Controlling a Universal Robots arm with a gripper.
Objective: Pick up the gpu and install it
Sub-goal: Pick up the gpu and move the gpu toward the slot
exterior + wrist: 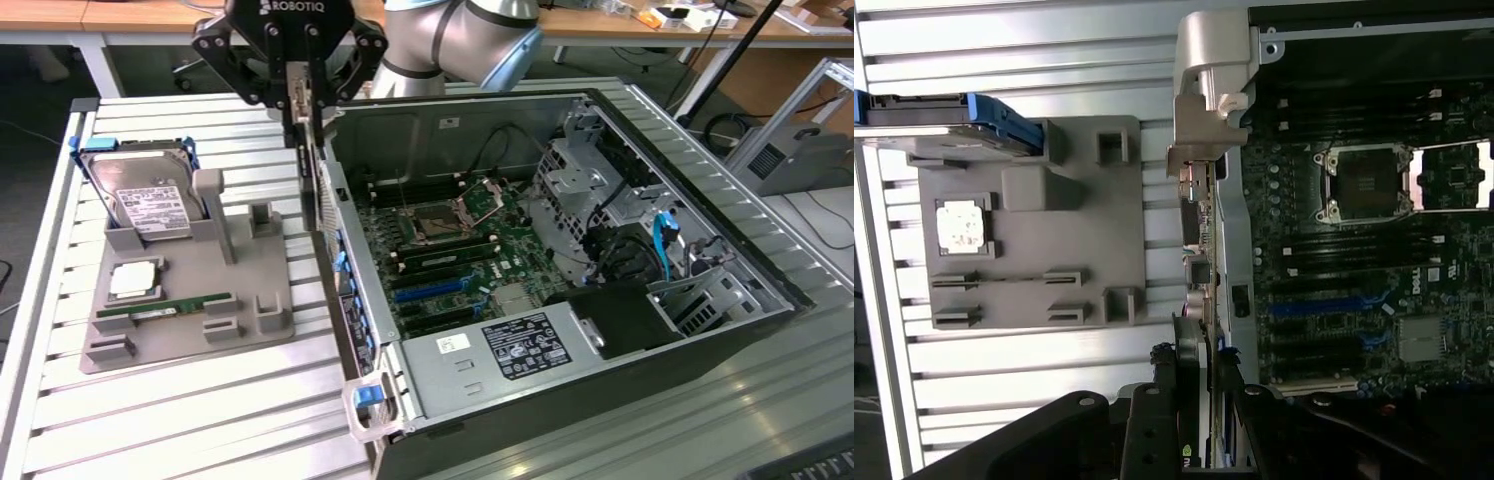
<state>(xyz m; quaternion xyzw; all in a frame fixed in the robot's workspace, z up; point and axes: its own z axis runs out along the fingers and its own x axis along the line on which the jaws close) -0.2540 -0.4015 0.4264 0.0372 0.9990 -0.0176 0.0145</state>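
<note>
The gpu [316,180] hangs on edge, a thin dark card with a silvery metal bracket, and my gripper [304,100] is shut on its upper end. It hovers over the open computer case's wall [350,300] on the exterior view's left, between the grey fixture and the motherboard [454,240]. In the wrist view the gpu [1199,220] runs edge-on away from my gripper [1199,400], along the case wall. The blue expansion slots [434,290] [1324,305] lie bare on the board, lower than the card and toward the exterior view's right.
A grey fixture tray [254,290] on the slatted table holds a hard drive [147,200], a square processor chip [136,280] and a green memory stick [167,308]. Drive cages and cables [627,230] fill the case's far side. A power supply [534,345] sits at its near end.
</note>
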